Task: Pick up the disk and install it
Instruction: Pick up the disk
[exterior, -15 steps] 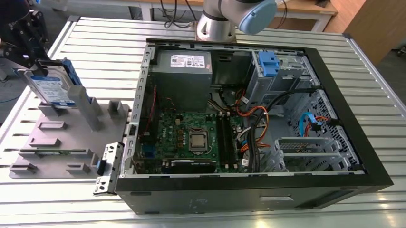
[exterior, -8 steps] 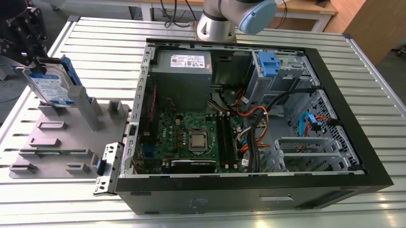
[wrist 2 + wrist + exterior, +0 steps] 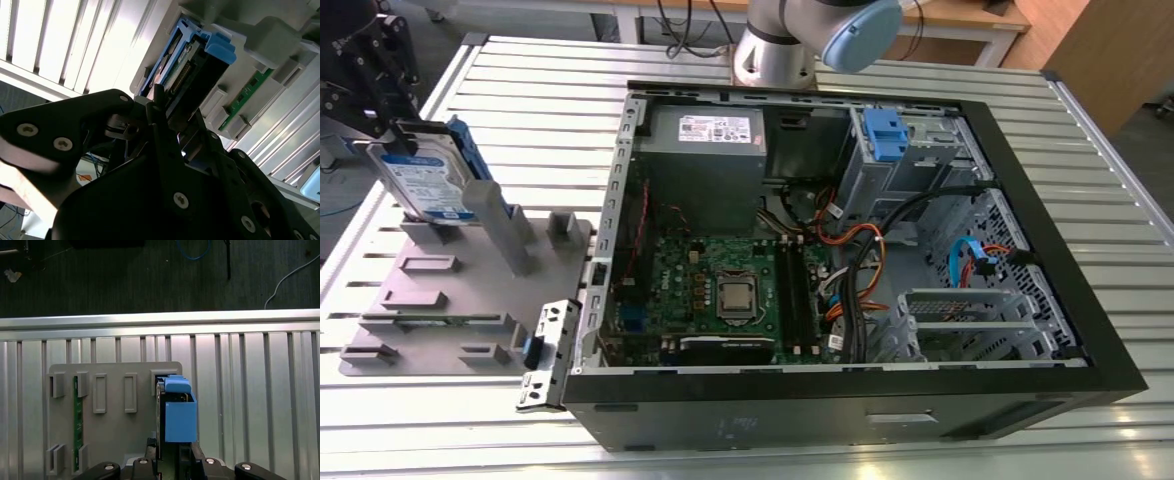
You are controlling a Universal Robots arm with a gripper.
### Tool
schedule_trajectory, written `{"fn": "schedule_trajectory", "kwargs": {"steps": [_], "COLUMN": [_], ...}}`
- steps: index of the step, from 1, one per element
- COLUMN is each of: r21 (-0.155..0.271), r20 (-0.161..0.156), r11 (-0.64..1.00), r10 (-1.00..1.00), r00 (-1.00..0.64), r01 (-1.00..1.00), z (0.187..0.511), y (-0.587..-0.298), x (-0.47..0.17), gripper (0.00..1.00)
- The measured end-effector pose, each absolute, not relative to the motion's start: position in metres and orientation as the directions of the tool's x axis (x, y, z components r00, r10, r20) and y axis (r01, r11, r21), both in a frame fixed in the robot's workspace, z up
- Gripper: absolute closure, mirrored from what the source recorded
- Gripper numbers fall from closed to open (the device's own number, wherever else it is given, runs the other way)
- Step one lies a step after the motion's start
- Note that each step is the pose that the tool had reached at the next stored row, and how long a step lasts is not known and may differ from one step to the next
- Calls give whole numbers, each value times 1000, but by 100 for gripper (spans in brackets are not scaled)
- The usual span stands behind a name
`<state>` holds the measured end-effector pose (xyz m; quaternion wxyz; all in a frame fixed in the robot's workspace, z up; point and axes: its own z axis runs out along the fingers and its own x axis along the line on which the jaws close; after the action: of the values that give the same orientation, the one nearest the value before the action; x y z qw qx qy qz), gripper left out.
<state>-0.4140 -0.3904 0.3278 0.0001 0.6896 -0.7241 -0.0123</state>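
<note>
The disk [image 3: 430, 180] stands on edge at the far end of a grey slotted holder [image 3: 454, 300], on the exterior view's left; its white-and-blue label and blue side rail show. My black gripper [image 3: 403, 140] sits on the disk's top edge, fingers on either side and shut on it. In the first wrist view the disk [image 3: 177, 415] runs edge-on, blue rail up, into the gripper [image 3: 170, 456] over the holder [image 3: 115, 440]. The second wrist view shows the disk [image 3: 190, 65] past the gripper [image 3: 167, 117]. Whether its lower edge still sits in the holder's slot is unclear.
An open computer case [image 3: 1067, 330] lies on the slatted metal table [image 3: 520, 80], with a power supply [image 3: 707, 130], a motherboard [image 3: 720, 280], loose cables and a blue-latched drive bay [image 3: 887, 135]. A green memory stick [image 3: 78, 420] lies in the holder. The arm's base [image 3: 781, 40] stands behind the case.
</note>
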Motion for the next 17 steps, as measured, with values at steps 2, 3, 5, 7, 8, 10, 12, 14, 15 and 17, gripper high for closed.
{"fn": "schedule_trajectory", "kwargs": {"steps": [2, 3, 5, 7, 8, 10, 12, 14, 15, 17], "r21": [18, 18, 18, 18, 18, 18, 18, 18, 18, 18], "r20": [-17, -17, -17, -17, -17, -17, -17, -17, -17, -17], "r11": [49, 49, 49, 49, 50, 52, 53, 53, 53, 53], "r10": [-999, -999, -999, -999, -999, -998, -998, -998, -998, -998], "r00": [-49, -49, -50, -50, -50, -53, -53, -53, -53, -54], "r01": [-999, -999, -999, -999, -999, -998, -998, -998, -998, -998], "z": [329, 329, 330, 331, 331, 331, 331, 332, 332, 334], "y": [-390, -390, -390, -390, -390, -390, -390, -390, -390, -390], "x": [-414, -414, -414, -414, -414, -414, -414, -414, -414, -414], "gripper": [65, 65, 65, 65, 65, 65, 65, 65, 65, 65]}}
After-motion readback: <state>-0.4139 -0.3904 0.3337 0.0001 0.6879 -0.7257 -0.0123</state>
